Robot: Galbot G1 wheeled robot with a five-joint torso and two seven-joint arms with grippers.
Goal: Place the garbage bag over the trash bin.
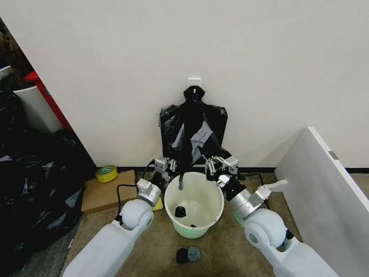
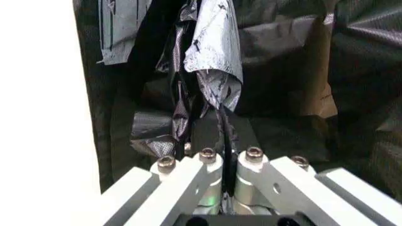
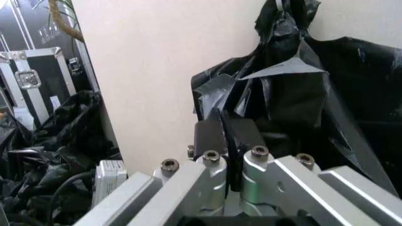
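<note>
A: Where is the garbage bag [image 1: 185,151] at this moment?

B: It hangs in front of the flat bundle of black bags [image 1: 194,124] that is hooked on the white wall [image 1: 115,69], and it drops as a narrow twisted strip toward the trash bin [image 1: 194,208]. Its lower end hangs just past the bin's far rim into its mouth in the head view.

A: And the bin?

B: It stands on the floor [image 1: 219,254] close to the wall, between the two arms, mouth up. A few small dark pieces lie on its bottom, and a dark lump [image 1: 188,254] lies on the floor in front of it.

A: What is the left tool [image 1: 162,168] doing?

B: It sits just left of the bin's far rim. In the left wrist view the left tool [image 2: 227,157] has its fingers pressed together on a thin fold of the garbage bag [image 2: 210,61], which rises from between them.

A: The right tool [image 1: 218,165]?

B: It is up at the right of the bin's far rim, near the hanging plastic. In the right wrist view the right tool [image 3: 227,141] has its pads closed against each other, and I cannot tell whether any film lies between them.

A: Anything else around?

B: A heap of black sacks [image 1: 34,184] on the left, a roll of yellow tape [image 1: 106,172] on a cardboard sheet [image 1: 104,193], and a pale board [image 1: 323,184] leaning on the right
</note>
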